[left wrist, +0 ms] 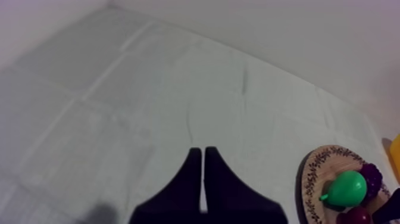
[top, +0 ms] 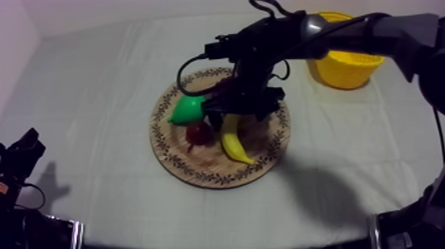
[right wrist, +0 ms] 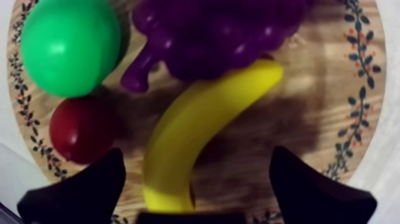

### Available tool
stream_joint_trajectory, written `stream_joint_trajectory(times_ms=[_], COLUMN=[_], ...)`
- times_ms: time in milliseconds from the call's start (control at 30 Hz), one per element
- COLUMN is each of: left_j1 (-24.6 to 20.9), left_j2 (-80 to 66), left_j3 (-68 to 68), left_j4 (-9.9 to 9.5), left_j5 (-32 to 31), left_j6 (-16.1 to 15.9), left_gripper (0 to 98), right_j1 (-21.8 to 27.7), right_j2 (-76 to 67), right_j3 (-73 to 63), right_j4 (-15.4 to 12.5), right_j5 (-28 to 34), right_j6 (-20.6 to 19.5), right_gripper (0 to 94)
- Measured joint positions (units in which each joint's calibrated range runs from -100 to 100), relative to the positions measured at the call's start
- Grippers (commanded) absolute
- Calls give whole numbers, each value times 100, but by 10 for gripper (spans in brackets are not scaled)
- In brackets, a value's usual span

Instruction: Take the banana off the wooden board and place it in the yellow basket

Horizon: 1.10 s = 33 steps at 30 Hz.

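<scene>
Status: nothing completed yet. The banana [right wrist: 196,119] is lying on the board [right wrist: 309,119], not lifted. One end is tucked against the grapes [right wrist: 220,30], the red fruit [right wrist: 80,128] is just beside it, and the pear [right wrist: 68,47] is beyond that.

The right gripper [right wrist: 196,164] is positioned low over the board. Its fingers are spread wide, one each side of the banana near the end away from the grapes. No contact can be made out, so nothing is grasped. In the top view the right arm is seen reaching in from the upper right.

The left gripper [left wrist: 199,152] is parked over bare cloth [left wrist: 149,89] off to the side of the board, fingers pressed together on nothing.

Left to do, as judged:
- fingers to be closed on the banana
- banana to be lifted clear of the grapes
- banana to be carried to the basket [top: 344,66], close to the board, just off its back right side
- banana to be released inside

The basket's contents cannot be made out.

No brand, label or writing is seen; only a leaf pattern is printed round the board rim.
</scene>
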Motion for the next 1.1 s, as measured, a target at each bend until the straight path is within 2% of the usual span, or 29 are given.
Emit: stream_joint_trajectory(times_ms=[133,267,500,600,767,1000,1100], left_j1=[0,0,0,0,0,0,0], left_j2=[0,0,0,0,0,0,0], left_j3=[0,0,0,0,0,0,0], left_j4=[0,0,0,0,0,0,0], left_j5=[0,0,0,0,0,0,0], left_j6=[0,0,0,0,0,0,0], left_gripper=[1,1,1,1,1,1,1], right_j1=[38,38,56,72,74,80,160], right_j2=[201,299,324,345,352,254,-19], right_j3=[-256,-332,-313,-298,-291,-249,-326], right_j4=[-108,-160,-267,-311,-322,-240,0], right_j5=[195,275,291,315,324,347,555], right_j6=[141,282,473,548,622,558,414], right_gripper=[730,627,260,161,89,47,37])
